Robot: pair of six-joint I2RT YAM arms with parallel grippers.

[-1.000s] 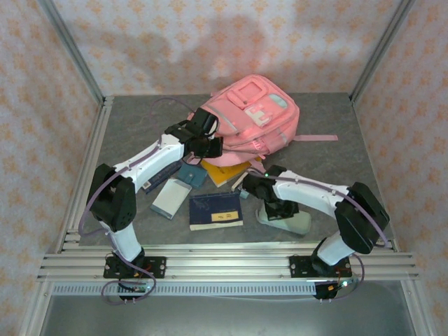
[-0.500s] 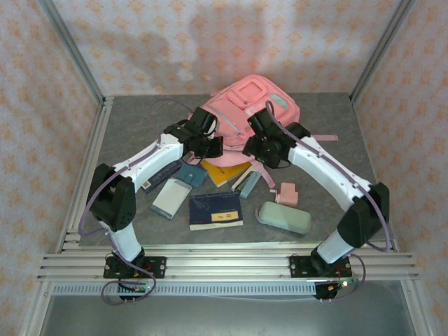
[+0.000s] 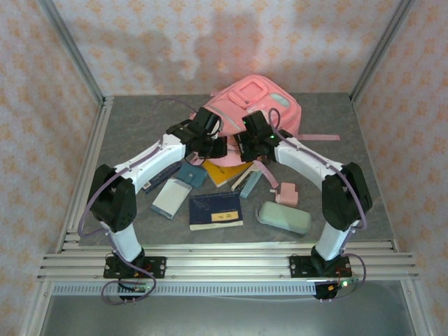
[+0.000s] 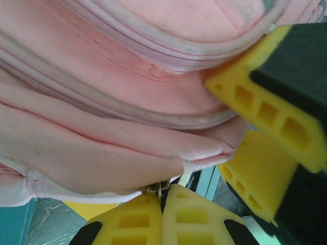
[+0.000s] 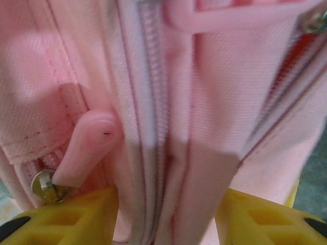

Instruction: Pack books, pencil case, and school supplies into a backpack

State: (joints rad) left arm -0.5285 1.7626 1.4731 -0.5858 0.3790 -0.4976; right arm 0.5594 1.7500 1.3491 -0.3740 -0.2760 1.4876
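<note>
Dark checked book (image 3: pixel 155 178): lying at the left of the table (image 3: pixel 126 126), partly under the left arm.
Pale blue-grey book (image 3: pixel 171 198): lying flat just to the near side of the checked one.
Teal pad (image 3: pixel 190 173): sitting between the pale book and the backpack, close to the left arm's wrist.
Left gripper (image 3: pixel 210 145): reaching into the near left edge of the backpack. In its wrist view the jaws are pressing together and pinching a small metal zip piece (image 4: pixel 159 188) at the bag's lower seam.
Navy book (image 3: pixel 215 211): lying flat near the front edge, at centre.
Orange-yellow book (image 3: pixel 224 172): lying just beyond the navy one, its far end tucked under the backpack.
Right gripper (image 3: pixel 248 142): meeting the backpack just right of the left one. Its fingers (image 5: pixel 66 217) are standing apart with a fold of zipper seam between them; I cannot tell whether they are squeezing it.
Backpack (image 3: pixel 269 112): lying at the far centre of the table, with both grippers at its near edge.
White-and-teal piece (image 3: pixel 250 184): lying slantwise right of the orange-yellow book.
Pink gadget (image 3: pixel 285 193): sitting just right of that piece.
Pencil case (image 3: pixel 283 218): lying near the front, right of the navy book, apart from both grippers.
</note>
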